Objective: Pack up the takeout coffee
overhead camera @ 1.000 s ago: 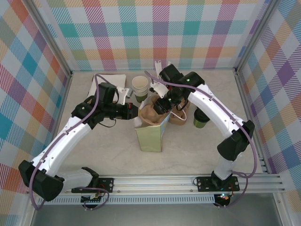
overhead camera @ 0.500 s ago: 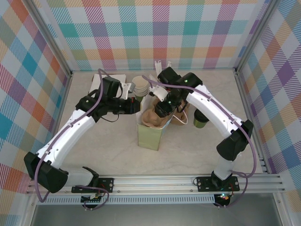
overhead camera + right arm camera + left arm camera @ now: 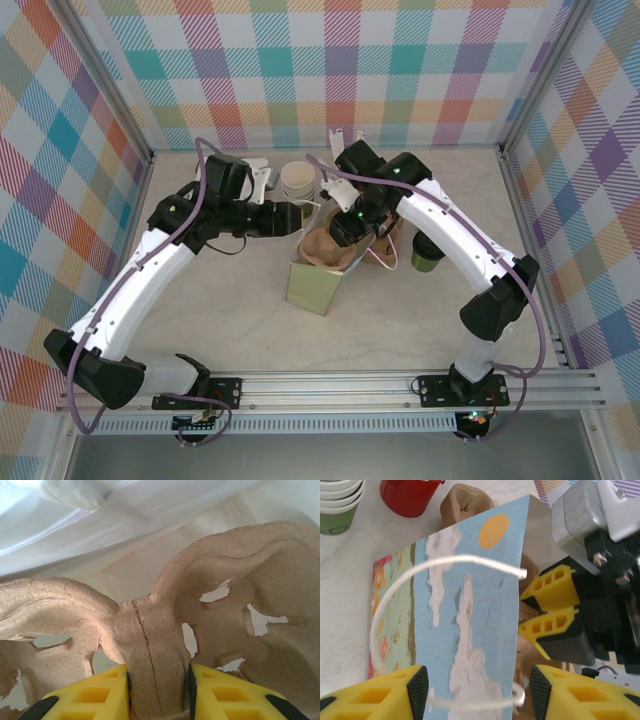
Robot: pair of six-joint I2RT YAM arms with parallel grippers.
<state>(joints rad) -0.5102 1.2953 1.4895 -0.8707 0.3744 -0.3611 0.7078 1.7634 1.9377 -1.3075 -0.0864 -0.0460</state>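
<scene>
My right gripper [image 3: 158,680] clamps the pulp carrier [image 3: 240,580] at the mouth of the bag [image 3: 470,605]. My left gripper [image 3: 479,687] hangs open at the bag's edge. The takeout coffee [image 3: 428,256] stands beside the bag.

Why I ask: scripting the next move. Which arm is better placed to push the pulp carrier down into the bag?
Right, probably. The right gripper is shut on the pulp carrier by its middle ridge, at the mouth of the bag. The left gripper is open over the bag's face, gripping nothing.

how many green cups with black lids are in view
1: the lidded green cup stands right of the paper bag, partly under the right arm. More may be hidden beneath the arms.
</scene>
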